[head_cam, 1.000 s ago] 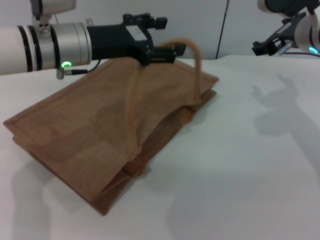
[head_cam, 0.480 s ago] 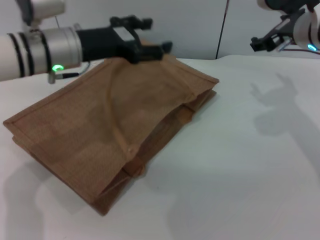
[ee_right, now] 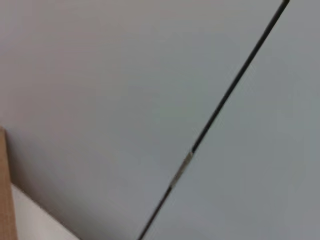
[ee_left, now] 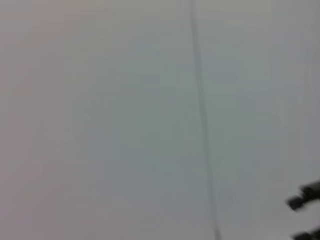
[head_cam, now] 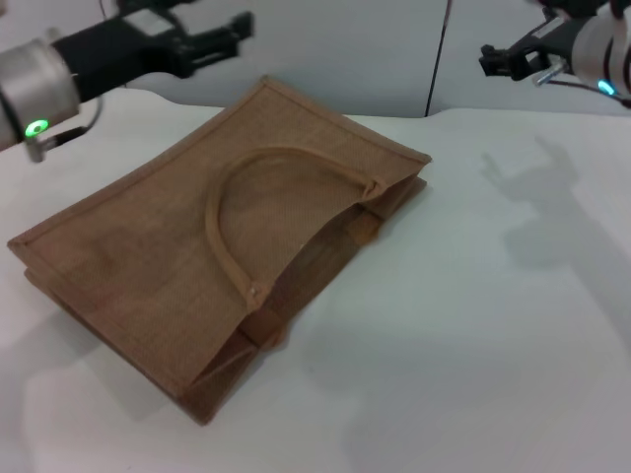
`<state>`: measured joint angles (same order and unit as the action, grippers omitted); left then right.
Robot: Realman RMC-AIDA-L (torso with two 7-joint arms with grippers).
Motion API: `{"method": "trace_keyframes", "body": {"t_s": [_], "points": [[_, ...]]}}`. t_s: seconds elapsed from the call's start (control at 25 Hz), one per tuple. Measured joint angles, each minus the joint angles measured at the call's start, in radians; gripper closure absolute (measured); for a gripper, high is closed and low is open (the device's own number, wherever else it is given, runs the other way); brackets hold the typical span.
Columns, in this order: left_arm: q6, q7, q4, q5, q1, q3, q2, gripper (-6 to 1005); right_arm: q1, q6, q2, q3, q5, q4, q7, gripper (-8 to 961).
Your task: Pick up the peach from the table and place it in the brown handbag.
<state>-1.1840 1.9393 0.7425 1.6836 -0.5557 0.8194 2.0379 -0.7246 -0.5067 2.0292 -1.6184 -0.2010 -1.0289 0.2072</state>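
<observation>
The left gripper (head_cam: 202,34) hangs in the upper left of the head view, fingers spread and holding nothing, clear above the brown handbag (head_cam: 197,246). The bag lies flat on the table (head_cam: 473,325), its handle (head_cam: 237,197) slack on the top panel, mouth toward centre frame. The right gripper (head_cam: 508,61) sits raised at upper right; it is open and holding nothing. No peach shows anywhere, perhaps it is inside the bag
</observation>
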Motion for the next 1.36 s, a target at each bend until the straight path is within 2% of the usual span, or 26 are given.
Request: {"method": "trace_keyframes", "body": {"t_s": [0.24, 0.4, 0.44, 0.52, 0.76, 0.96, 1.36], "points": [[0.022, 0.185, -0.097, 0.199, 0.081, -0.029, 0.003, 152, 0.134, 0.331, 0.002, -0.092, -0.019, -0.007, -0.015, 56], [0.026, 0.387, -0.258, 0.391, 0.099, -0.067, 0.004, 152, 0.219, 0.518, 0.002, -0.105, -0.027, 0.008, -0.029, 56], [0.023, 0.455, -0.306, 0.445, 0.106, -0.075, 0.005, 152, 0.245, 0.605, 0.001, -0.104, -0.050, 0.038, -0.050, 56], [0.021, 0.534, -0.358, 0.516, 0.120, -0.077, 0.005, 152, 0.254, 0.645, 0.000, -0.104, -0.064, 0.056, -0.057, 56], [0.020, 0.704, -0.505, 0.691, 0.136, -0.077, 0.005, 152, 0.281, 0.923, 0.000, -0.099, -0.161, 0.246, -0.065, 56], [0.001, 0.802, -0.588, 0.775, 0.130, -0.077, 0.005, 152, 0.277, 1.023, 0.001, -0.110, -0.212, 0.354, -0.074, 57], [-0.011, 0.889, -0.675, 0.812, 0.108, -0.077, 0.004, 152, 0.274, 1.034, 0.000, -0.115, -0.214, 0.384, -0.095, 57]]}}
